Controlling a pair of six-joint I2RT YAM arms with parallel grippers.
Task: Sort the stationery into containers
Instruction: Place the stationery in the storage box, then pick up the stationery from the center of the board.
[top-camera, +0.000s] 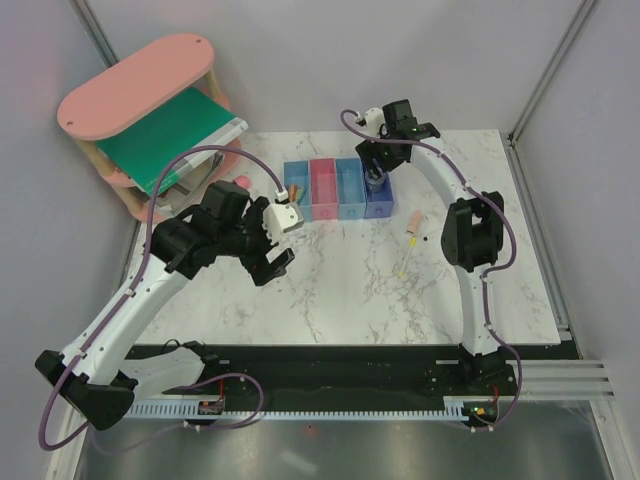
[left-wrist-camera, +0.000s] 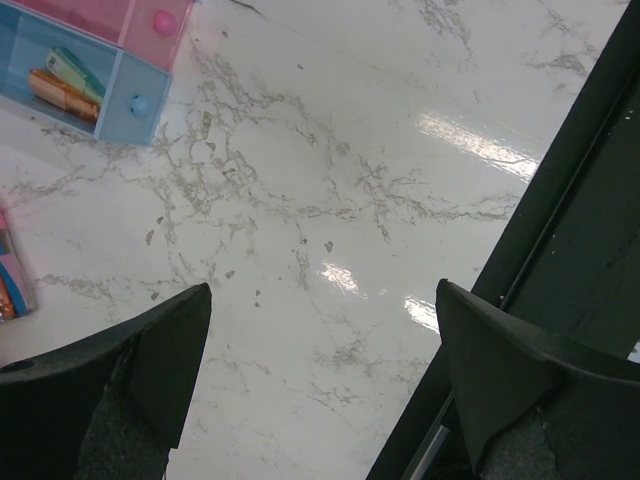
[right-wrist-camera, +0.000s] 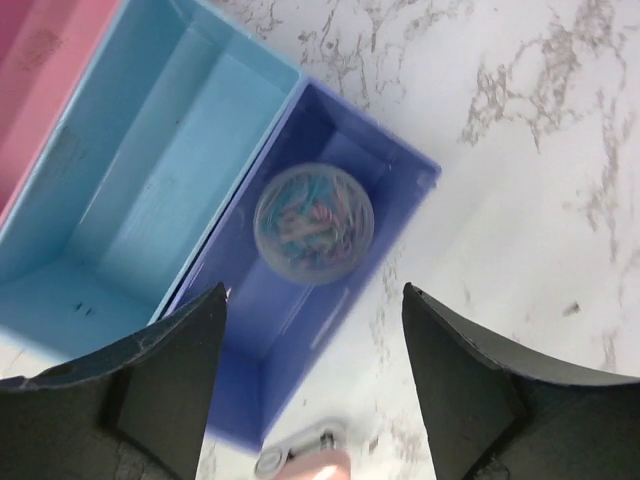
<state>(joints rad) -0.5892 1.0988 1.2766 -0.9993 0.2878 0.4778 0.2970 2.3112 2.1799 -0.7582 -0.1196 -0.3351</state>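
The right gripper (right-wrist-camera: 312, 300) hangs over the dark blue bin (right-wrist-camera: 290, 330), the end one of the joined row of four bins (top-camera: 338, 188) near the back of the marble counter (top-camera: 330, 300). Its fingers (right-wrist-camera: 150, 390) are spread apart with nothing between them. Below the gap a round clear case (right-wrist-camera: 313, 222) lies flat on the floor of the dark blue bin. It seems to hold coloured paper clips, though the picture is soft there. The light blue bin (right-wrist-camera: 140, 190) beside it shows only a bare floor, and a corner of the pink bin (right-wrist-camera: 40, 60) comes next.

The left gripper (left-wrist-camera: 322, 290) is over bare counter in front of the row's other end, well back from the counter's front edge, its fingers (left-wrist-camera: 150, 380) wide apart and holding nothing. In the left wrist view, the end light blue bin (left-wrist-camera: 130, 110) holds an orange stick (left-wrist-camera: 60, 92) and a mint-green capsule (left-wrist-camera: 72, 70) lying side by side.

Out on the counter, to the right of the dark blue bin, lies a peach stick (top-camera: 413, 222), and nearer the front a thin yellow stick (top-camera: 402, 266), the two apart from each other. A pink stubby cylinder (top-camera: 240, 181) sits on the counter left of the row. It is close to the foot of the pink oval-topped shelf (top-camera: 135, 85), which carries a green book (top-camera: 165, 140) under its top.
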